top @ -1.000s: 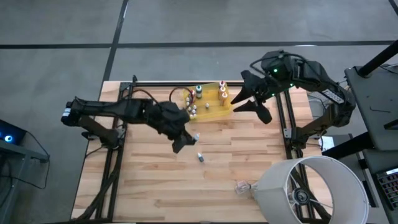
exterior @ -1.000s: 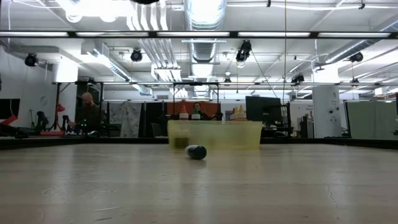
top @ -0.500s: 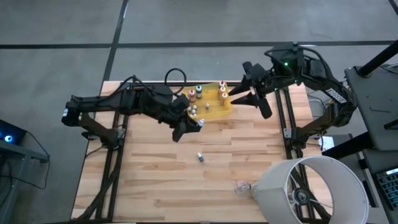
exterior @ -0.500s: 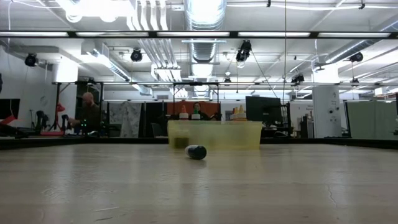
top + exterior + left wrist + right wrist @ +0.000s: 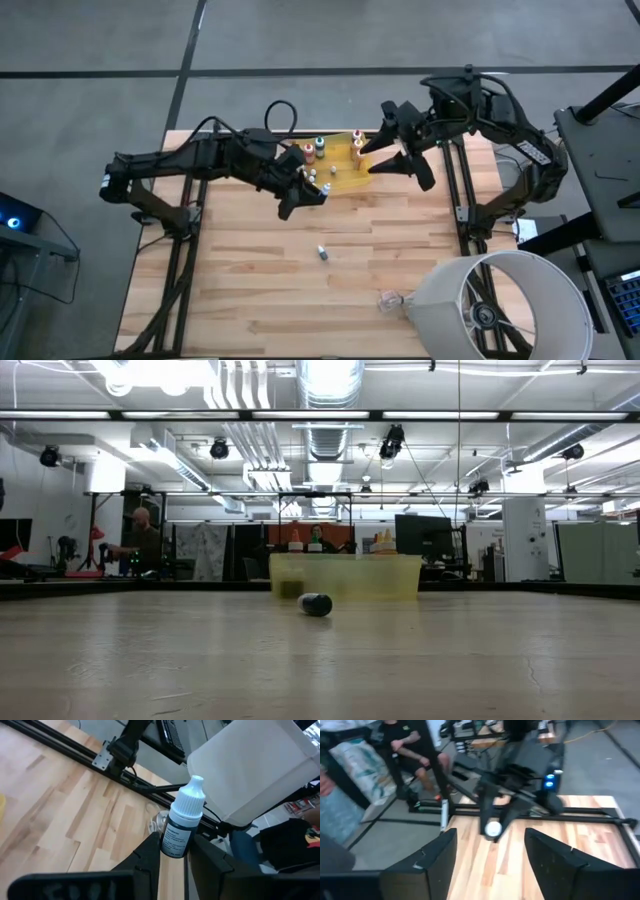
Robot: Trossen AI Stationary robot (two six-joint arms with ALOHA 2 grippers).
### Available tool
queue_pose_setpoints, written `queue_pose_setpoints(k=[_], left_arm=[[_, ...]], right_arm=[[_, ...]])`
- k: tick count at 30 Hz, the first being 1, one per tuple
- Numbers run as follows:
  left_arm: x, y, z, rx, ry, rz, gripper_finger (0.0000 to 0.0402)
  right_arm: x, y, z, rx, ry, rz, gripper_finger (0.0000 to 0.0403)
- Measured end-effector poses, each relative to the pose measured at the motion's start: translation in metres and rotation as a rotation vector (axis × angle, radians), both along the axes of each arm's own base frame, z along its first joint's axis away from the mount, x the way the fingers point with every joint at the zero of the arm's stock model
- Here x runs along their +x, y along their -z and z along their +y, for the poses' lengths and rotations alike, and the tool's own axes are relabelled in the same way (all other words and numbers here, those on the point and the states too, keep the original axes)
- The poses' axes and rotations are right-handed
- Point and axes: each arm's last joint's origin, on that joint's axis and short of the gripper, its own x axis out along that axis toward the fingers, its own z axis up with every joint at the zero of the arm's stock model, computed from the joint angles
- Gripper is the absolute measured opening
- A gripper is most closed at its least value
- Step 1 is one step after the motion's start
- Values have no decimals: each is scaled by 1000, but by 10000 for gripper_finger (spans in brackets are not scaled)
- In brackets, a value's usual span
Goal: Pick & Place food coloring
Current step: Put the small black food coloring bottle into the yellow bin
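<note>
A crumpled clear plastic scrap (image 5: 390, 299) lies nearest, at about five o'clock on the wooden table (image 5: 240, 290), just beside a big white drum-shaped shade (image 5: 500, 305). Toward the table's middle one small food coloring bottle (image 5: 322, 252) lies on its side, apart from the rest; the low view shows it dark-ended in front of the tray (image 5: 315, 604).

Farther in, the left gripper (image 5: 308, 196) hangs just near the tray's near edge, its fingers (image 5: 150, 857) pinching a white-capped bottle (image 5: 181, 820) by the lower body. That bottle's pale label carries fine print, too small to read.

At twelve o'clock sits the translucent yellow tray (image 5: 345, 178), with the other food coloring bottles (image 5: 318, 150) standing in it, red, green, orange and white caps upward.

The right gripper (image 5: 382, 140) hovers at the tray's far right end, its fingers (image 5: 427, 865) spread wide with nothing between them.

Beyond the table, a seated person (image 5: 412, 750) shows in the room.
</note>
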Motion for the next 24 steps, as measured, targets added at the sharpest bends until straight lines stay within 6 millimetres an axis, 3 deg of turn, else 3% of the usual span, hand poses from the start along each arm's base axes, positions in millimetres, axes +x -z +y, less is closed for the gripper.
queue_pose_setpoints(k=[8, 16, 24], left_arm=[[-1, 0, 10, -41, 59, -2, 69], [-2, 0, 16, -108, 150, 2, 69], [9, 10, 20, -152, 207, 38, 69]], right_arm=[[10, 8, -1, -75, -108, 23, 250], [22, 14, -3, -161, -143, 17, 251], [39, 26, -7, -208, -170, 37, 251]])
